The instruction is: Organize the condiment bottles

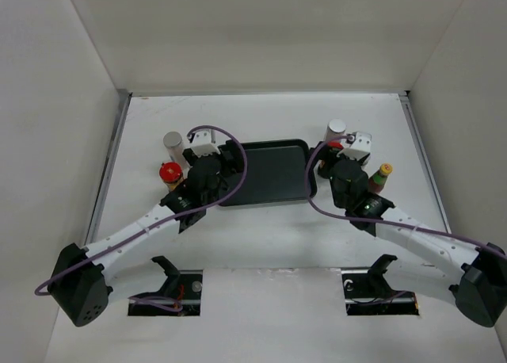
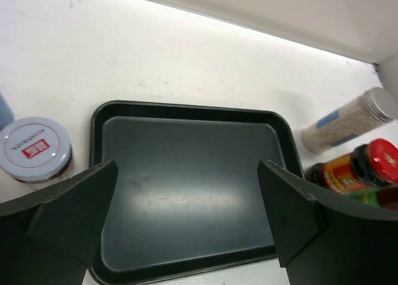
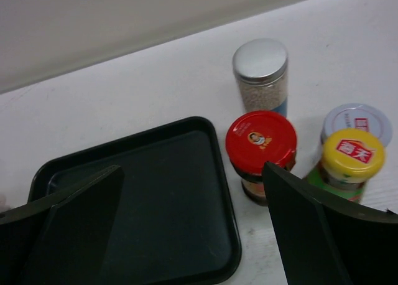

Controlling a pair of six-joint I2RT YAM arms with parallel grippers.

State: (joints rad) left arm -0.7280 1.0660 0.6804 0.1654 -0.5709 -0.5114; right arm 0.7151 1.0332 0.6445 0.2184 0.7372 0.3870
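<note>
At the middle of the white tabletop [image 1: 261, 236], a little nearer the far edge, lies a dark rectangular tray [image 1: 273, 173] with nothing in it. The condiment bottles stand upright in two groups on the tabletop, one beside each short end of the tray.

Between the tray and the left edge are a white-capped bottle [image 1: 173, 143] and, nearer the camera, a red-capped jar [image 1: 169, 173].

Between the tray and the right edge stands a tight cluster. It holds a silver-lidded shaker [image 3: 261, 73] of pale grains farthest back and a second red-capped jar [image 3: 261, 145] just beside the tray's rim. A yellow-capped bottle [image 3: 348, 160] and a white-lidded jar [image 3: 357, 120] behind it stand toward the right edge.

The left arm [image 1: 135, 232] stretches low from the near left corner diagonally toward the tray's left end, with its wrist bent above that end. The left fingers [image 2: 74, 216] are spread as wide as they go above the tray's left end, and nothing is between them but the tray floor below.

The right arm [image 1: 420, 240] mirrors it from the near right corner, with its wrist above the right-hand cluster. The right fingers [image 3: 68, 229] are also fully spread and grip nothing. One finger hangs over the tray and the other stands in front of the yellow-capped bottle, with the second red-capped jar showing in the gap.

A purple cable [image 1: 238, 153] loops over each wrist.
</note>
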